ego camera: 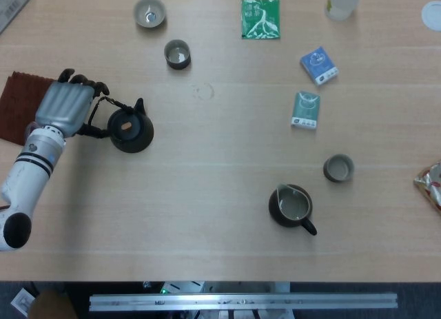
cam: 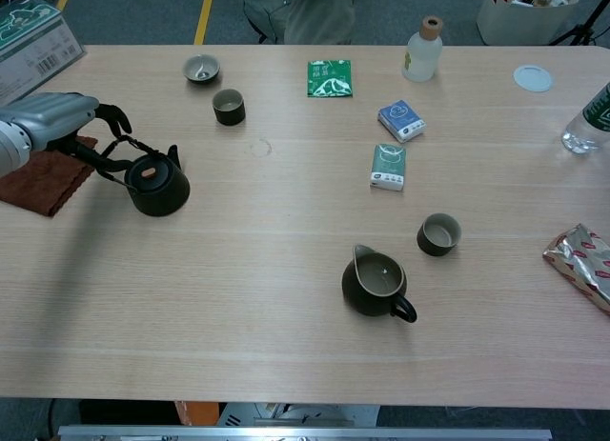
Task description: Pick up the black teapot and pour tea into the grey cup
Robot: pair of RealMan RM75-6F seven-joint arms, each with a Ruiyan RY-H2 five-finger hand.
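Observation:
The black teapot (ego camera: pixel 131 129) (cam: pixel 157 184) stands on the table at the left, its wire handle tilted toward my left hand (ego camera: pixel 63 107) (cam: pixel 52 117). The hand's fingers (cam: pixel 118 119) curl over the top of the handle and the thumb reaches under it, so the hand grips the handle. A pale grey cup (ego camera: pixel 149 12) (cam: pixel 200 70) sits at the far left of the table. A darker cup (ego camera: pixel 177 54) (cam: pixel 229 107) stands just right of it. My right hand shows in neither view.
A brown cloth (ego camera: pixel 15 102) lies under my left forearm. A dark pitcher (ego camera: pixel 291 205) and another cup (ego camera: pixel 338 168) stand at the front right. Two small packets (ego camera: pixel 305 109), a green sachet (ego camera: pixel 260 18) and a bottle (cam: pixel 422 49) lie further back.

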